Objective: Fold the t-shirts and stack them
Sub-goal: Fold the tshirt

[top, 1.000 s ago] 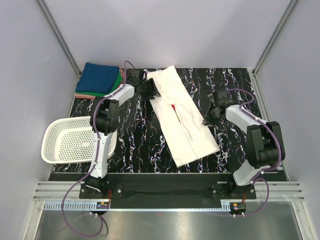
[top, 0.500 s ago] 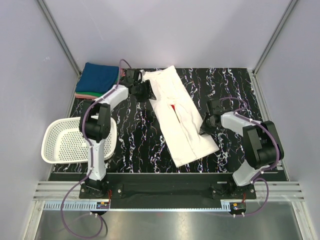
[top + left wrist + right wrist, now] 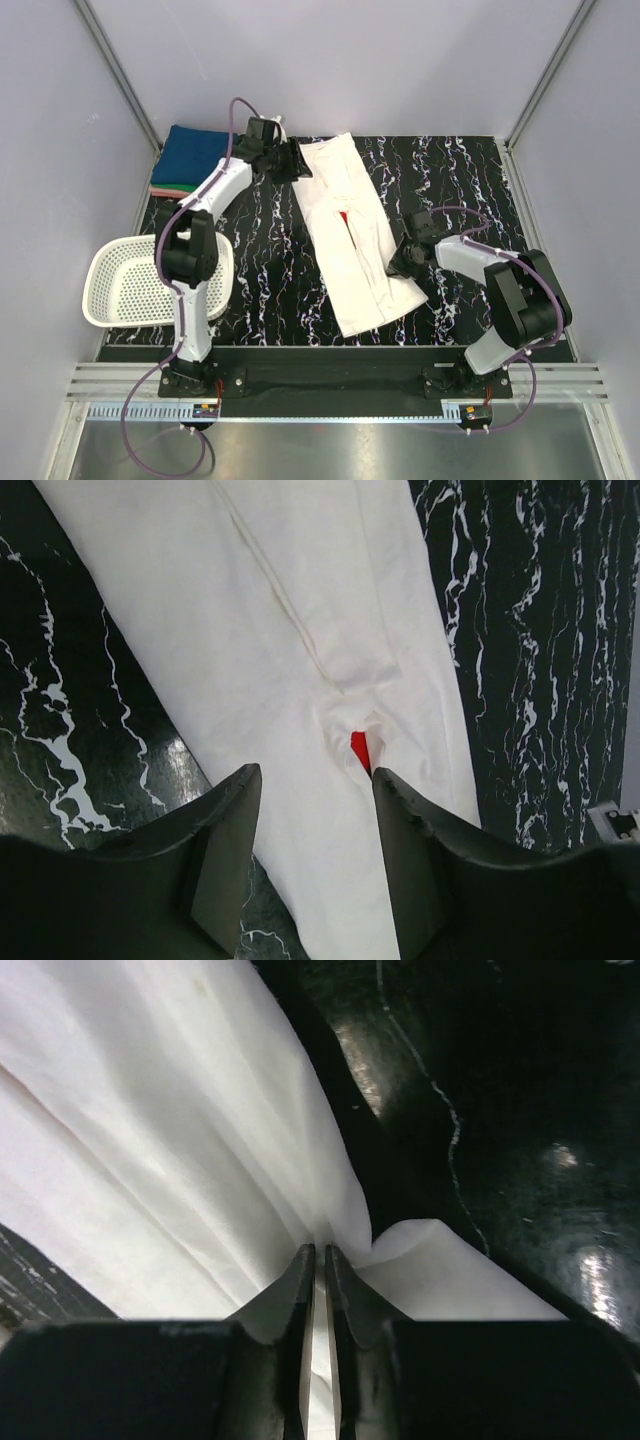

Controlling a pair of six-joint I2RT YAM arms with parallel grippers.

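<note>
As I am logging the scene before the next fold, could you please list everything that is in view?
white t-shirt: one, white, a sliver of red print showing, laid lengthwise across the middle of the table
folded t-shirts: one stack, blue over green over pink, far left corner
basket: one, white mesh, near left, overhanging the table's edge
table: one, black with white veining
left gripper: one, dark, open, at the white shirt's far end
right gripper: one, dark, shut on the white shirt's right edge
</note>
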